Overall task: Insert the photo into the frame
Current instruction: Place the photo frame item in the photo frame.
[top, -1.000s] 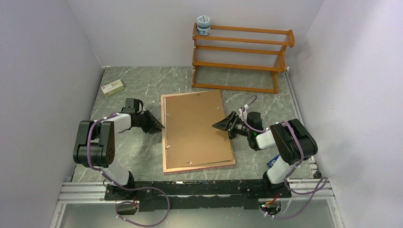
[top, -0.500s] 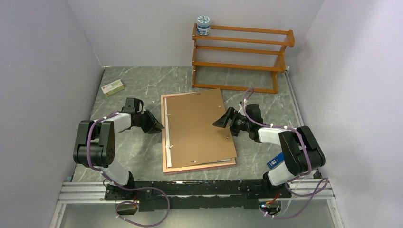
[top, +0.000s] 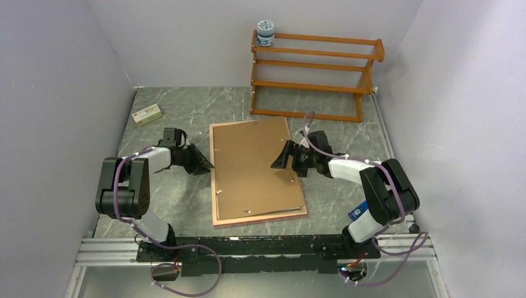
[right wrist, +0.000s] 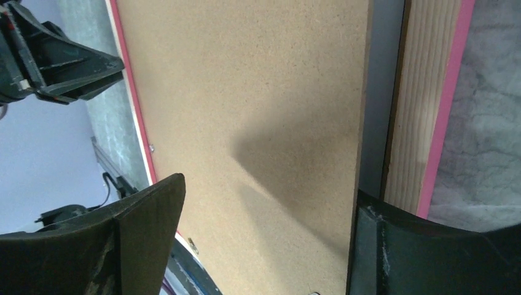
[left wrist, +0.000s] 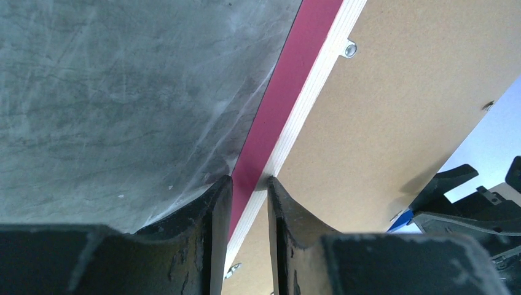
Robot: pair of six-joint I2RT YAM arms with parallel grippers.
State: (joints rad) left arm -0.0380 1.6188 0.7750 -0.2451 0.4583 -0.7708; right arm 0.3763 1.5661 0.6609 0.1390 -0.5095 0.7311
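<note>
1. The large thin rectangular picture frame (top: 257, 219), with pink edges and a pale wood back, lies face down at the centre of the grey marbled worktop (top: 186, 105). Its long axis runs from the top to the bottom of the top view.
2. A plain brown fibreboard panel (top: 254, 164) rests on the frame's back, slightly skewed. A pale strip shows along the panel's lower edge.
3. The photo is not visible in any view. It may lie under the panel, but that cannot be told.
4. The left gripper (top: 203, 164) is at the frame's left long edge. In its wrist view the left gripper (left wrist: 249, 181) is narrow, and its fingers appear to pinch the pink rim.
5. The right gripper (top: 279, 160) reaches in from the right, over the panel's right half. In its wrist view the right gripper (right wrist: 270, 187) is spread wide and holds nothing, with the frame's right rim just beside one finger.
6. It is the nearer gripper for squaring the panel, a judgement only.
7. At the upper right stands an orange-brown wooden rack (top: 316, 68) with a blue-lidded jar (top: 265, 33) on top. A small box (top: 147, 114) lies at the upper left. The box and jar are well apart from the frame.
</note>
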